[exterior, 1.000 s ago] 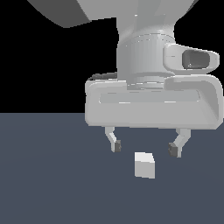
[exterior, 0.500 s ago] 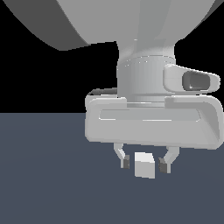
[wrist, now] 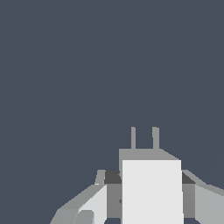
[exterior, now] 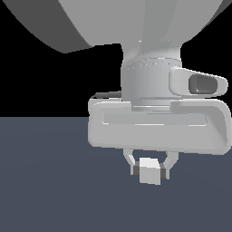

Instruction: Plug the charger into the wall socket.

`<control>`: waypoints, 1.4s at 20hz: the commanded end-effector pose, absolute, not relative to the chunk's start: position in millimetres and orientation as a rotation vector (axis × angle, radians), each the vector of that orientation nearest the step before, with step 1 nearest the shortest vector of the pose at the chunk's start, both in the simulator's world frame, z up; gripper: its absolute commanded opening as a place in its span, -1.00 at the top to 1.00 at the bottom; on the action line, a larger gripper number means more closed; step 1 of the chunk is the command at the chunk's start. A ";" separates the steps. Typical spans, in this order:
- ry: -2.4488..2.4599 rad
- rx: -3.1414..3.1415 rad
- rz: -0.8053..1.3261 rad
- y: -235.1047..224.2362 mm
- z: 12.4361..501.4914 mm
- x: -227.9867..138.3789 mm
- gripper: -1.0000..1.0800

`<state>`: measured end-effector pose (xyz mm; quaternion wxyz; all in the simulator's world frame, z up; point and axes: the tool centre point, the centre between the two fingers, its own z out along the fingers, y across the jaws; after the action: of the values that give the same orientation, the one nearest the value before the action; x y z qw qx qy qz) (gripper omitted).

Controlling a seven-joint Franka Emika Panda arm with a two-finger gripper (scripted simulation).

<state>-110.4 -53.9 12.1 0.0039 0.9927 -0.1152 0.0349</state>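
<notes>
Charger (exterior: 150,171) between closed jaws, prongs pointing away from wrist.

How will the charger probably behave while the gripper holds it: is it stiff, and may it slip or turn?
The charger looks like a rigid box with flat faces, so it probably will not bend. The gripper presses on two opposite flat sides, which should limit turning. Its surface looks smooth, so some slipping may be possible. Its two thin prongs may be the more delicate part.
</notes>
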 end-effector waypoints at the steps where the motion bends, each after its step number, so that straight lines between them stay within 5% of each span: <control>1: -0.361 3.111 0.110 -54.1 12.2 -110.2 1.00; 11: -0.311 3.116 0.110 -58.4 29.3 -85.5 1.00; 28: -0.124 3.134 0.111 -65.1 90.2 9.6 1.00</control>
<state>3.2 -65.2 86.4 0.0020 0.9984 -0.0438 0.0357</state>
